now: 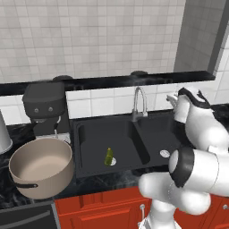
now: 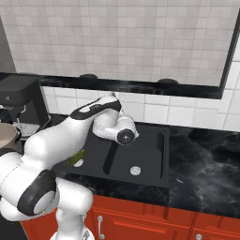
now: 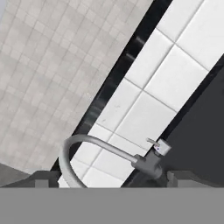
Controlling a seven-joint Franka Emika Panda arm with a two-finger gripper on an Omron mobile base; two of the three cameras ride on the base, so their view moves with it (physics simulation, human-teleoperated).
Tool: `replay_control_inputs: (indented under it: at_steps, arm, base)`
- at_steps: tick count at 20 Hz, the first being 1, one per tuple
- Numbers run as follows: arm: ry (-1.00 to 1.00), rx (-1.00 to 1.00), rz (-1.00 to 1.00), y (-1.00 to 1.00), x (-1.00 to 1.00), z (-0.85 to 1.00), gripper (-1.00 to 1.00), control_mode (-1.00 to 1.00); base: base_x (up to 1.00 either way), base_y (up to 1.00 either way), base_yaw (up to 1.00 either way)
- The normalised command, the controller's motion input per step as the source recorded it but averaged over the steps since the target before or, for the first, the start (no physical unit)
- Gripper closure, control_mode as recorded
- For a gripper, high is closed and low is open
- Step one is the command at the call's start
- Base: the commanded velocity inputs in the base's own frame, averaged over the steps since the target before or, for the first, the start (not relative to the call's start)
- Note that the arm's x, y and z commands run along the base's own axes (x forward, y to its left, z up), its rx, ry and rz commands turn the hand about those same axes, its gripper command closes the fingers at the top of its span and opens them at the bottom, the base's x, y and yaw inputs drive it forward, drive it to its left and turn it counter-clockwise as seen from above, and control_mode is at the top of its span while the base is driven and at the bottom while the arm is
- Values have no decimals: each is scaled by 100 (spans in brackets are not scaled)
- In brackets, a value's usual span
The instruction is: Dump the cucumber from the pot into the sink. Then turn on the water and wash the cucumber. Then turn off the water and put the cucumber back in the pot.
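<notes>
White tiles back a black marble counter (image 1: 13,134) over red cabinet fronts. Set into it is the black double-basin sink (image 1: 123,138); the cucumber (image 1: 108,156) lies in its left basin, right by the silver drain. Left of the sink on the counter sits the beige pot (image 1: 41,167), with a black coffee machine (image 1: 44,107) behind it. Near the gooseneck faucet (image 3: 109,153), the gripper (image 3: 109,177) hangs spread wide, holding nothing.

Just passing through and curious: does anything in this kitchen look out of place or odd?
Only the cucumber: it lies in the left basin of the sink, by the drain, while the pot on the counter sits empty. Nothing looks spilled or damaged.
</notes>
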Motion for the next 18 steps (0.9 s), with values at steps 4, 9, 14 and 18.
replay_control_inputs:
  at_steps: [4, 9, 14, 18]
  arm:
    - [25, -9, -20, -10, -89, 90, -100, -100]
    - [40, -9, -17, -13, -84, 86, -100, -100]
    - [51, -16, -10, -1, -63, 98, -100, -100]
    - [51, -18, -8, 0, -51, 100, -100, -100]
  base:
    - [0, 0, 0]
    - [0, 0, 0]
    - [0, 0, 0]
    - [0, 0, 0]
